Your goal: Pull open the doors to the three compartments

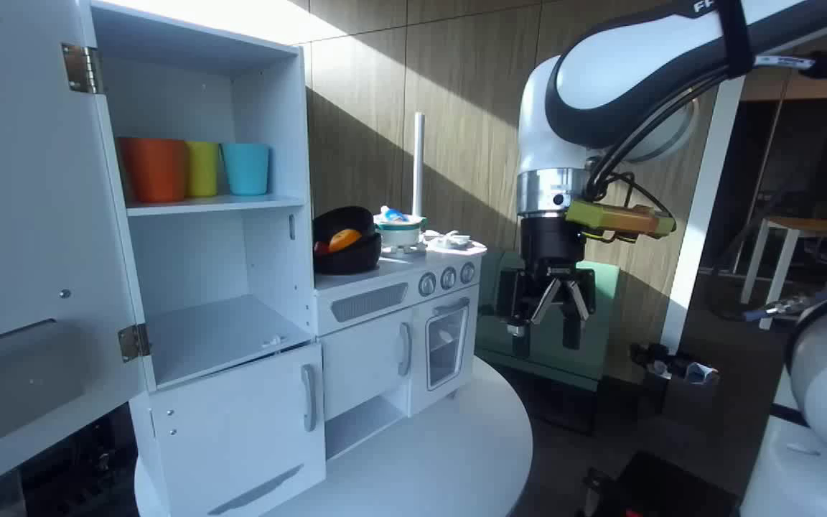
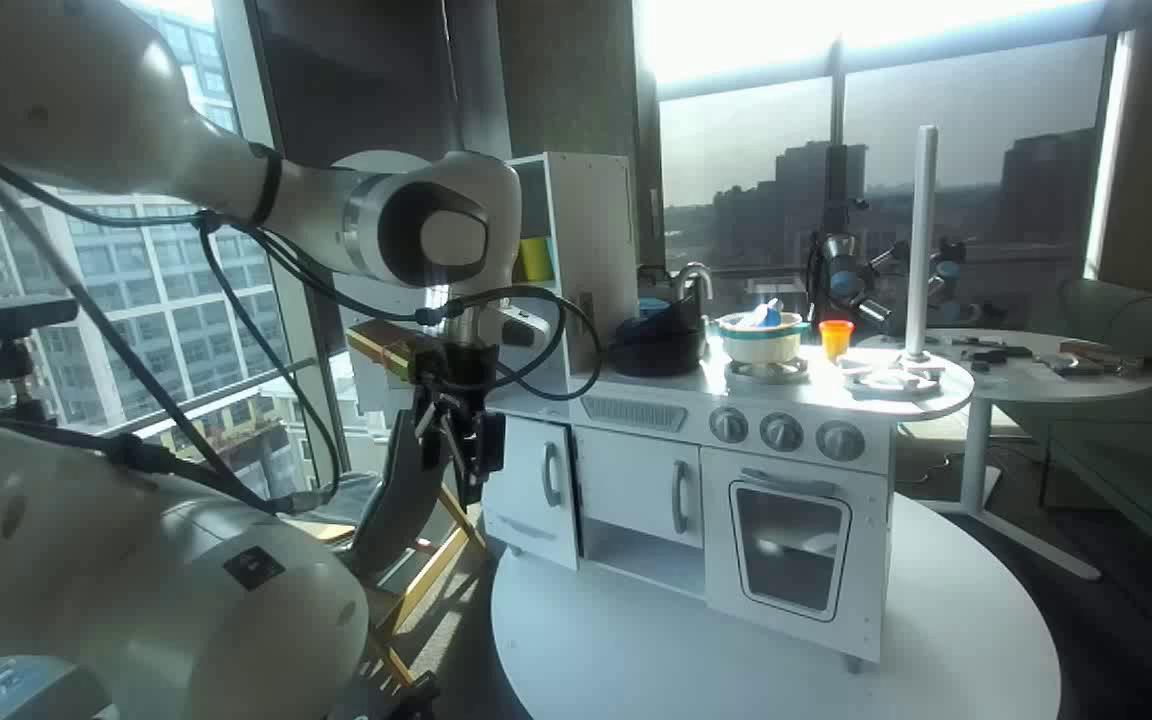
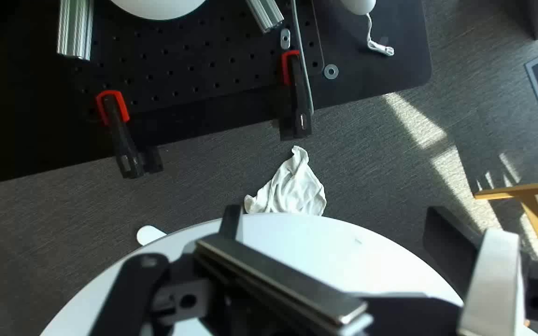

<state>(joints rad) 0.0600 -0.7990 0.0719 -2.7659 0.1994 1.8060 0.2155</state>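
Small doors point(image 1: 367, 368) from lower left to centre, gripper point(image 1: 546, 343) to their right

In an exterior view, the tall door point(image 1: 33, 215) stands swung out along my left edge. Cups point(image 1: 155, 172) line a shelf point(image 1: 216, 207) at upper left. Below, at lower left, is the left door point(image 1: 237, 427); I can't tell whether it sits flush. Just left of centre, the middle door point(image 1: 363, 362) is closed, with black bowls point(image 1: 356, 260) on the counter point(image 1: 410, 261) above. The oven door point(image 1: 444, 348), at centre, is closed. Right of centre hangs my gripper, its fingers point(image 1: 571, 330) spread wide around nothing, well apart from the doors; my wrist view shows the same gap, the white table point(image 3: 343, 252) behind it.
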